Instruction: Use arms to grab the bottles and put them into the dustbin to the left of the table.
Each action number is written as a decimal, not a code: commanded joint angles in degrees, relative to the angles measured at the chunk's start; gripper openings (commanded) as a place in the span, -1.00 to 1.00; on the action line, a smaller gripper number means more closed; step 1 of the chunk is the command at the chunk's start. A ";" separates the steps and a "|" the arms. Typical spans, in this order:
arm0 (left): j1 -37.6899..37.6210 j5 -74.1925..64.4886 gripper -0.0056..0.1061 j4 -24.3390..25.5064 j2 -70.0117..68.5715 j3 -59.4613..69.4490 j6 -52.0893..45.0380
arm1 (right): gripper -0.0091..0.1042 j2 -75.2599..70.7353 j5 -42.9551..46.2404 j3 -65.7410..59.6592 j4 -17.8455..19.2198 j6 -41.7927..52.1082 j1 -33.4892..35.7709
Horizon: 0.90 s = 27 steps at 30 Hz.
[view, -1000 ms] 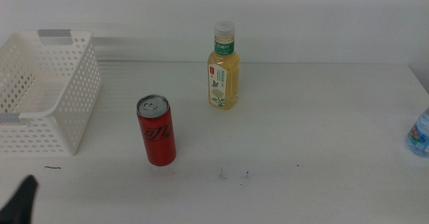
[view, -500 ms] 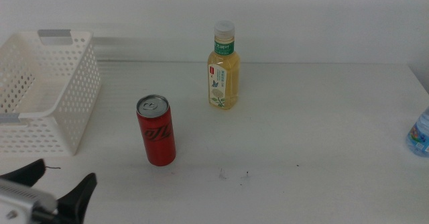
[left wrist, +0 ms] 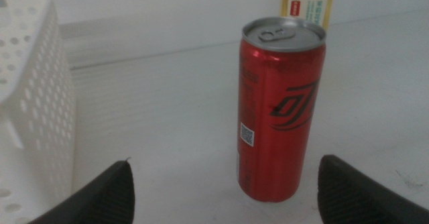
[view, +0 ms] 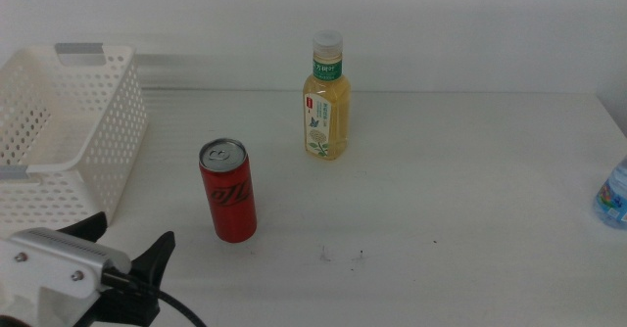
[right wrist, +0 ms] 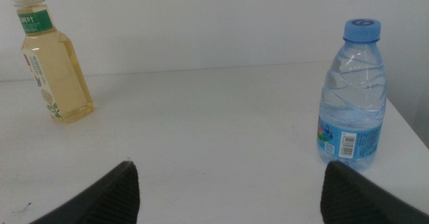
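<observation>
Nearest to the camera, at the lower left of the middle view, the left gripper point(view: 122, 247) sits low over the table point(view: 470, 200) with its dark jaws spread wide and nothing between them. Just up and to the right of it stands the red soda can point(view: 228, 191), upright, its long axis vertical, and the left wrist view shows the can point(left wrist: 280, 110) directly ahead in the gap between the two jaw tips, though not yet inside them. That is the relation the next move seems to turn on: the can lies straight in front of the open jaws, so a forward reach at mid-height should bring them either side of its body. The dustbin point(view: 83, 151) stands just beside the gripper at the left edge of the frame, near the can. Farther back, in the upper centre, the yellow drink bottle point(view: 326, 96) stands upright, well apart from the can. The water bottle point(view: 613, 194) is cut by the right edge. The right gripper point(right wrist: 228, 184) is out of the middle view; its own camera shows wide, empty jaws facing bare table, with the water bottle point(right wrist: 352, 96) off to the right.
</observation>
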<state>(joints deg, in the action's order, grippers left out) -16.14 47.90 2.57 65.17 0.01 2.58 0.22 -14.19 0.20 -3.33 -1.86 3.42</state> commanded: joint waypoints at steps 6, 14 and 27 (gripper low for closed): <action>-0.44 9.73 0.78 0.60 7.26 -0.01 0.34 | 0.70 -0.22 0.49 -0.20 0.58 0.18 -0.01; -0.44 18.42 0.78 2.23 13.77 -0.01 0.31 | 0.70 -0.22 0.49 -0.20 0.58 0.18 -0.01; -0.44 22.06 0.78 7.27 20.16 -0.01 0.43 | 0.70 -0.22 0.49 -0.20 0.58 0.18 -0.01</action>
<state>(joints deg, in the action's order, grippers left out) -16.14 68.75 9.63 85.11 -0.19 2.58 0.22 -14.19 0.20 -3.33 -1.86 3.42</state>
